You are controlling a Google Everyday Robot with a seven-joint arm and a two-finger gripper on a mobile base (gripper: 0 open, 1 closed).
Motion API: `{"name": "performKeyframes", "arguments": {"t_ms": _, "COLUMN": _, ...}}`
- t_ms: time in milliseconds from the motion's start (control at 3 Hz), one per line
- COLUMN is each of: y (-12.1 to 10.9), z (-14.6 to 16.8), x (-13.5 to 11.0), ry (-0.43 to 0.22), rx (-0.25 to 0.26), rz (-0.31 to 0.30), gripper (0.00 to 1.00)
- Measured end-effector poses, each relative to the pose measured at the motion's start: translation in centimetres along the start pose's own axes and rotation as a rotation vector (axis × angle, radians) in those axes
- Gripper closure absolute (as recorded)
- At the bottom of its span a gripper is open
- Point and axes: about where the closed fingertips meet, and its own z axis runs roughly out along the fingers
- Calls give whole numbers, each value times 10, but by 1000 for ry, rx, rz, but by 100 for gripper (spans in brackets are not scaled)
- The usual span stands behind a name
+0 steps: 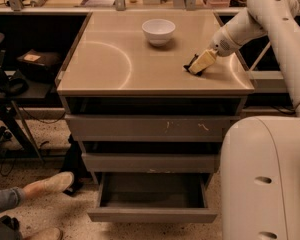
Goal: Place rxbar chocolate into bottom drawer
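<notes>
The rxbar chocolate (191, 64) is a small black bar lying on the right side of the tan counter top (120, 59), only partly visible. My gripper (200, 64) is down at the counter, right on the bar, covering most of it. The bottom drawer (152, 215) is pulled open below the counter, showing a dark grey tray floor with nothing in it.
A white bowl (158, 30) stands at the back middle of the counter. Two shut grey drawer fronts (150, 128) sit above the open drawer. Part of my white arm is at the right of the cabinet. A person's shoe (45, 184) is on the floor at the left.
</notes>
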Motion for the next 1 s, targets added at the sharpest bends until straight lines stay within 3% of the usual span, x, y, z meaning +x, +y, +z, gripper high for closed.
{"name": "performKeyframes", "arguments": {"t_ms": 333, "y": -15, "z": -57, "x": 23, "ry": -41, "rx": 121, "rz": 48, "gripper": 100}}
{"name": "performKeyframes", "arguments": {"t_ms": 667, "y": -15, "z": -160, "x": 48, "ry": -125, "rx": 335, "rz": 134, "gripper": 100}}
{"name": "performKeyframes", "arguments": {"t_ms": 1000, "y": 25, "z": -253, "x": 37, "ry": -245, "rx": 505, "rz": 178, "gripper": 100}}
